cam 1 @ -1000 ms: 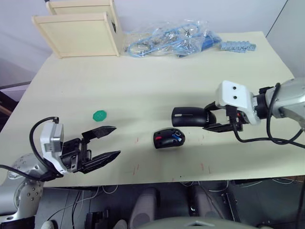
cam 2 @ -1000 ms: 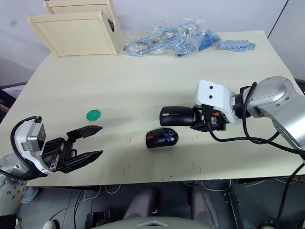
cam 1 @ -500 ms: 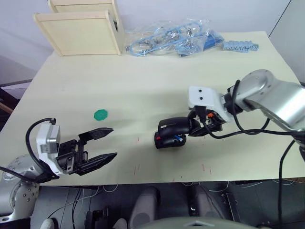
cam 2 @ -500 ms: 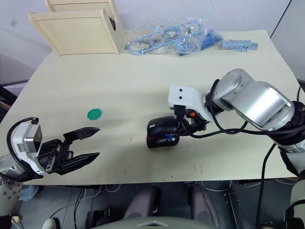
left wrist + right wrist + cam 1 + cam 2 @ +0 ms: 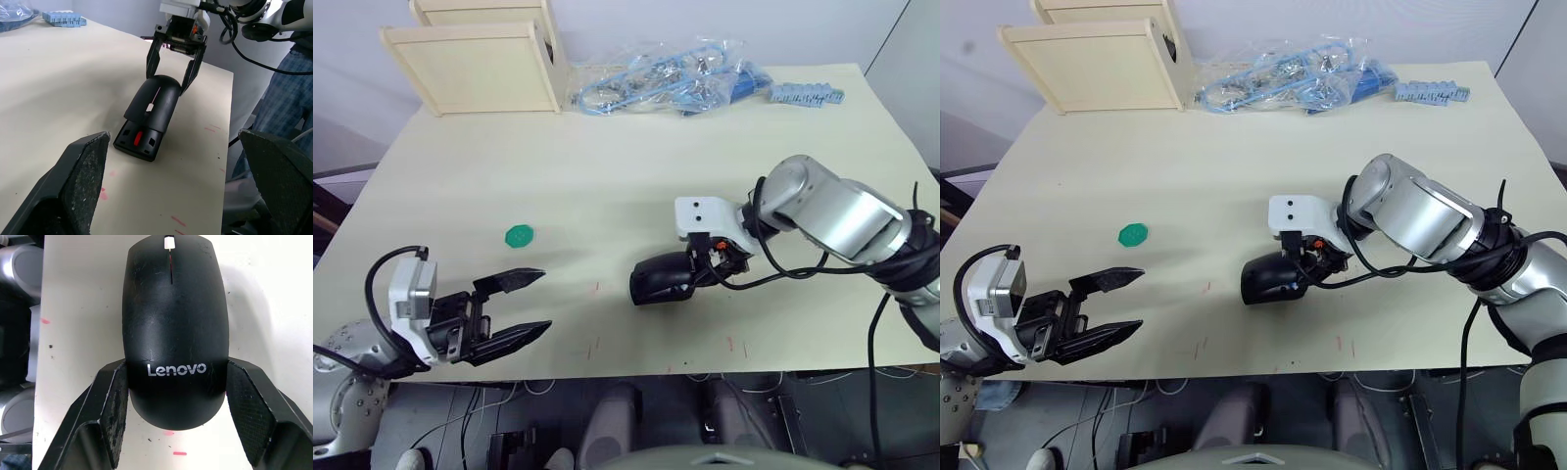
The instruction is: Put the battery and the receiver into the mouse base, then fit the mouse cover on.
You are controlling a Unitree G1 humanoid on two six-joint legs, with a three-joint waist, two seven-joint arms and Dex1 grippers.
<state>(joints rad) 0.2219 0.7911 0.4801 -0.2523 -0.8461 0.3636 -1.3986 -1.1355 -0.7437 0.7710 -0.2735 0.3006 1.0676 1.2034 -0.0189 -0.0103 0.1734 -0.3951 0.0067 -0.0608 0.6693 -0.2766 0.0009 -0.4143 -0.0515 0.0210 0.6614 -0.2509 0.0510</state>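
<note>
Two tools in play: the right tool [image 5: 1304,262] grips the cover [image 5: 173,323] by its rear flanks, laying it over the base [image 5: 139,142], whose front end pokes out beneath, so it looks not yet seated. Last step, I'd say; next comes a press down and forward. Left tool [image 5: 514,308] hangs spread and empty near the surface [image 5: 636,157] edge. Plenty of bare room around the mouse.
</note>
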